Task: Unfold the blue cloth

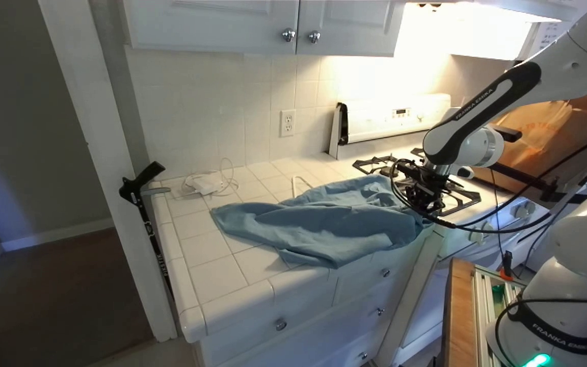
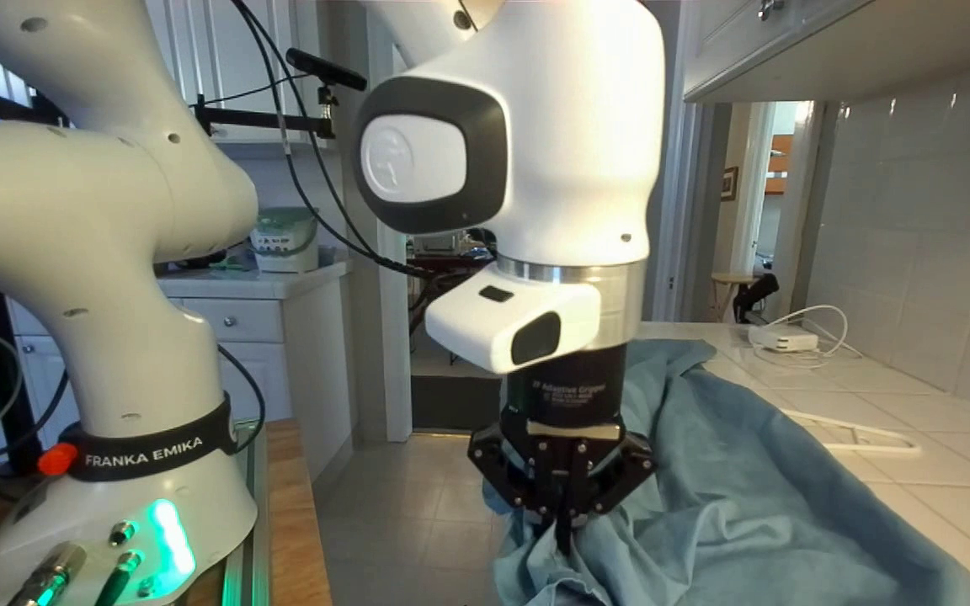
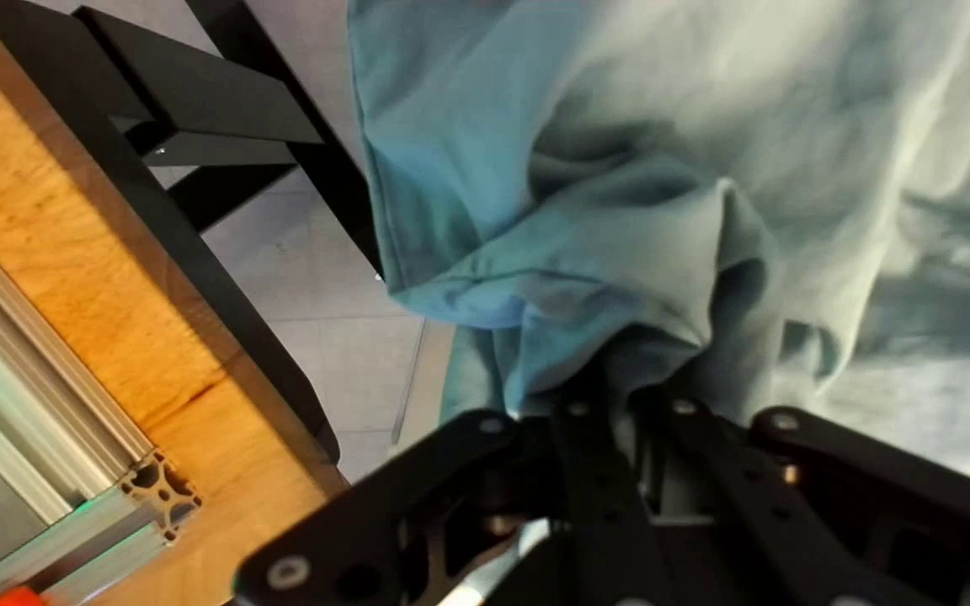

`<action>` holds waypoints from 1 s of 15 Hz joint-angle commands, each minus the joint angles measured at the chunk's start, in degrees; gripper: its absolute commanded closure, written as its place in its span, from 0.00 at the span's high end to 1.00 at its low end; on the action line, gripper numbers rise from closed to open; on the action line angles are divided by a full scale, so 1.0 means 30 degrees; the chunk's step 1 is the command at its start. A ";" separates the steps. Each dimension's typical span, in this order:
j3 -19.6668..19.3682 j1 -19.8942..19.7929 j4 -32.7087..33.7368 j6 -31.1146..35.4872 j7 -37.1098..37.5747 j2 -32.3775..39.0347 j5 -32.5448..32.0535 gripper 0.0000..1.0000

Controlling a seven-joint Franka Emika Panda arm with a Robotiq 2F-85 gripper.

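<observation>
The blue cloth lies rumpled on the tiled counter beside the stove, one end bunched near the stove's edge. There the gripper points down, fingers clamped on a fold (the tips hide in fabric).

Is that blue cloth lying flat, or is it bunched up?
Partly spread, not flat: the blue cloth lies across the counter, with creases and overlapping folds at the claw.

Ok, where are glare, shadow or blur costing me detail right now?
In an exterior view, the backsplash is partly blown out, the brown floor dim; in an exterior view, the green base light flares; in the wrist view, the blue cloth looks soft at right, the gripper murky in shadow.
</observation>
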 commanded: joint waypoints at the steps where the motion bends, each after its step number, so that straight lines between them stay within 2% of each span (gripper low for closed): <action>1: -0.1621 0.1713 0.0355 0.0204 0.0329 -0.0128 0.0429 0.43; 5: -0.2333 0.2729 0.0993 -0.1392 0.1235 -0.2257 -0.0173 0.71; 9: -0.2063 0.3777 0.2166 -0.4234 0.2030 -0.4148 -0.0050 0.99; 12: -0.1863 0.5016 0.3524 -0.5103 0.2034 -0.4497 0.0562 1.00; 15: -0.1747 0.5986 0.5601 -0.6578 0.2689 -0.3869 0.0878 1.00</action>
